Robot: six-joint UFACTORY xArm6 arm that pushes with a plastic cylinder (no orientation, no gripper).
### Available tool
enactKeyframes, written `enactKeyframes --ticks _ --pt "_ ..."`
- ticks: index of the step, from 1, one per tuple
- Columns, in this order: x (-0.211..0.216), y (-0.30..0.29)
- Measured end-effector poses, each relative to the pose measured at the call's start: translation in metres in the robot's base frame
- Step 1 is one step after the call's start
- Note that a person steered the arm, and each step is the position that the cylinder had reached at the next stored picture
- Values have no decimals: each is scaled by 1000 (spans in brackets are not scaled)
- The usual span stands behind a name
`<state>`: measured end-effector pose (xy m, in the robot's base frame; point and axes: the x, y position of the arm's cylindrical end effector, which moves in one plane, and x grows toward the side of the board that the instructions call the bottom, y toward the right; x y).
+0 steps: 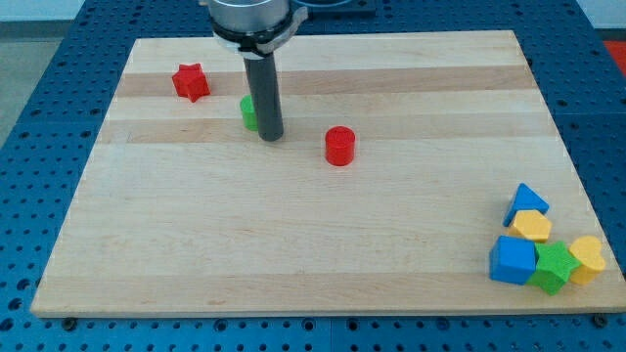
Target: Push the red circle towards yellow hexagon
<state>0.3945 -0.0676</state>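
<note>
The red circle (339,146) stands on the wooden board (313,244), a little above the middle. The yellow hexagon (532,227) lies in a cluster of blocks at the view's bottom right, far from the red circle. My tip (271,137) rests on the board to the left of the red circle, with a gap between them. A green block (249,112) sits right behind the rod on its left, partly hidden, so I cannot make out its shape.
A red star (191,82) lies at the view's top left. Around the yellow hexagon sit a blue triangular block (524,202), a blue cube (514,260), a green star (555,267) and a yellow heart (587,258).
</note>
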Motion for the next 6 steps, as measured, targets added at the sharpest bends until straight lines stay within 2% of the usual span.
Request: enactKeyframes --ticks 2,6 --pt "21 27" --pt "20 106"
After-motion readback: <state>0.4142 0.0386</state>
